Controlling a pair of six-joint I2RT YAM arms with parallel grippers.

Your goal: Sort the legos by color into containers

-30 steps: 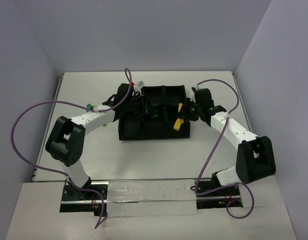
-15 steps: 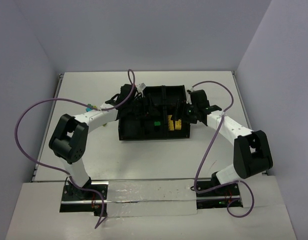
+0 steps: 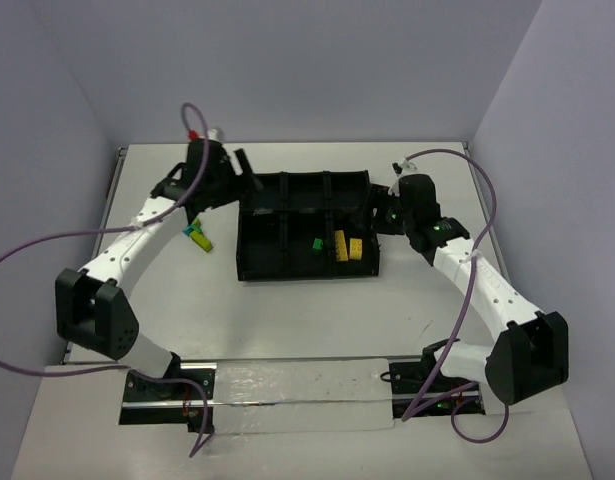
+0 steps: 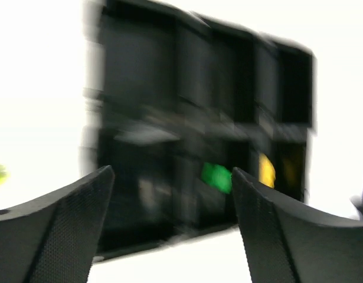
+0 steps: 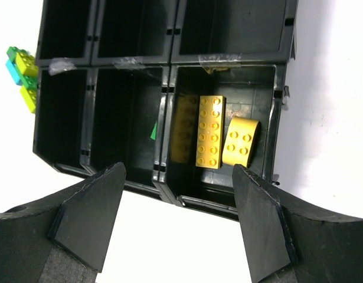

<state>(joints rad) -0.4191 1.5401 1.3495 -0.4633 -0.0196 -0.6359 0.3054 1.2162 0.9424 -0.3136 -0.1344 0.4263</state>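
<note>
Your yellow bricks (image 5: 209, 131) lie in the tray's near right compartment, a long one lying flat beside a shorter rounded one. A green brick (image 3: 316, 243) sits in the near middle compartment (from the right wrist only a sliver of it shows past the divider). A cluster (image 5: 22, 73) of green, teal and yellow bricks lies on the table (image 3: 287, 320) just beside the tray's left wall, on the side toward the table's left edge. The black tray (image 5: 228, 29) itself sits toward the far edge of the table, about midway across. Your left gripper (image 4: 170, 171) hangs near the tray's far left corner, jaws spread wide with nothing between them; its view is blurred. Your right gripper (image 5: 178, 168) hangs near the tray's right wall, jaws likewise wide and empty.
</note>
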